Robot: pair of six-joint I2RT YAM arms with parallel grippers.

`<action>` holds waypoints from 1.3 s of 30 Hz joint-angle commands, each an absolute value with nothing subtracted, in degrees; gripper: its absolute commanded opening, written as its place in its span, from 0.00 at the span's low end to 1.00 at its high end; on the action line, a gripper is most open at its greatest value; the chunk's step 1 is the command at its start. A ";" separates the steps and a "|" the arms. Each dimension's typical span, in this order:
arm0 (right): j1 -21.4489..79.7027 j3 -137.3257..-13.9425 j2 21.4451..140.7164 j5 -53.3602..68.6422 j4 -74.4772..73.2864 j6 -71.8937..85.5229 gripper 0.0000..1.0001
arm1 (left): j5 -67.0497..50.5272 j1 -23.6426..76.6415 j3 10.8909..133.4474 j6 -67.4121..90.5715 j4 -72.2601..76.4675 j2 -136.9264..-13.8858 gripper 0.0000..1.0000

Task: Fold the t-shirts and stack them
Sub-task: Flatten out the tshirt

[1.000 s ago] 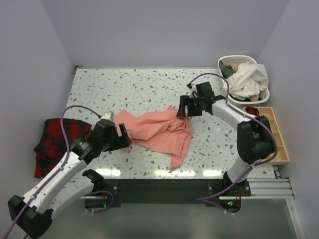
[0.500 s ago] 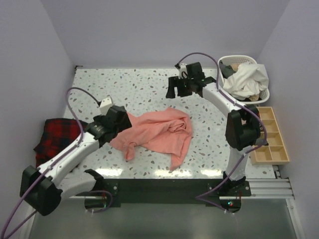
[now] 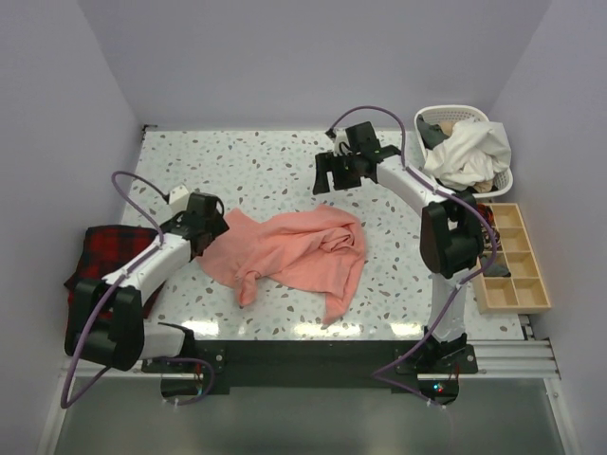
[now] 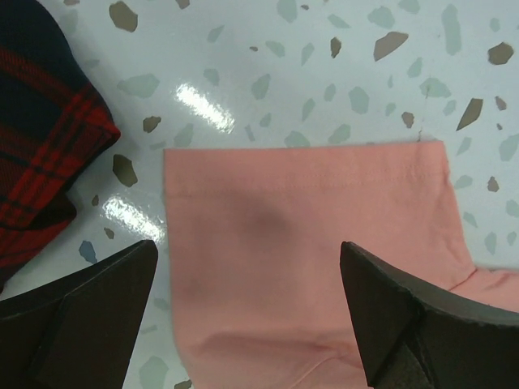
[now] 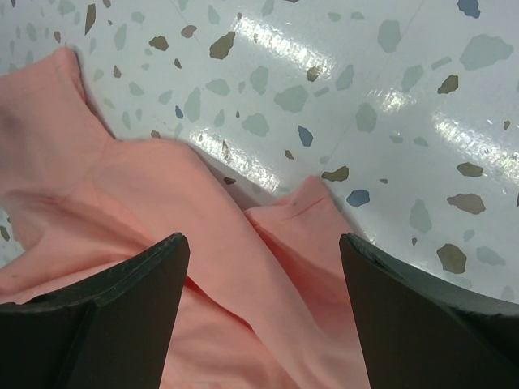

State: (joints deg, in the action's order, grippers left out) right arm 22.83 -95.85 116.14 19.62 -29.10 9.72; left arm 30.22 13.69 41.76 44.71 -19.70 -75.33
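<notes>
Pink t-shirt (image 3: pixel 294 251) crumpled at mid-table (image 3: pixel 247 161), left gripper (image 3: pixel 216 226) over its left sleeve, fingers wide apart, holding nothing, right gripper (image 3: pixel 324 178) above the shirt's far edge, fingers likewise spread and empty, plaid cloth (image 3: pixel 104 261) at table's left edge

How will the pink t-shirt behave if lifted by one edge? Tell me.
Probably floppy: the t-shirt lies crumpled with soft folds, so a lifted edge would likely drape. Likely light: its hemmed end looks thin and lies flat. Pushed on the glossy table, it would probably bunch rather than slide whole.
</notes>
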 commanded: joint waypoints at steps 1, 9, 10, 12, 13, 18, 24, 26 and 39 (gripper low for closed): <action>23.29 -94.75 113.73 21.36 -28.13 8.96 0.79 | 25.76 11.87 37.98 47.98 -17.93 -75.15 1.00; 23.29 -92.20 111.97 21.36 -27.86 8.17 0.79 | 18.81 11.34 28.04 53.61 -14.42 -71.37 1.00; 23.29 -92.11 111.80 21.10 -27.95 8.00 0.79 | 18.46 11.34 27.52 53.79 -13.37 -71.98 1.00; 23.29 -92.02 111.71 21.01 -28.12 7.91 0.79 | 17.23 11.34 26.63 53.88 -12.22 -73.03 1.00; 23.29 -92.02 111.80 21.01 -28.12 7.91 0.79 | 16.62 11.34 26.37 53.79 -10.22 -73.56 1.00; 23.29 -93.16 113.90 20.57 -29.26 7.21 0.79 | 13.72 11.34 26.19 52.30 -3.79 -78.47 0.77; 23.29 -97.73 118.21 22.33 -33.66 5.10 0.79 | 10.37 11.42 28.91 50.63 1.84 -84.36 0.00; 23.29 -99.22 119.88 20.92 -35.58 3.70 0.79 | 9.85 11.34 29.79 49.92 2.20 -84.90 0.00; 23.47 -103.19 127.79 24.96 -40.25 1.23 0.59 | 10.72 11.43 37.62 43.24 -6.50 -75.77 0.00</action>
State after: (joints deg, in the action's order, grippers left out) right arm 22.98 -102.28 128.64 21.15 -38.54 2.15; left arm 10.83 11.38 34.02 46.28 -3.07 -80.51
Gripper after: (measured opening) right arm 0.640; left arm 0.028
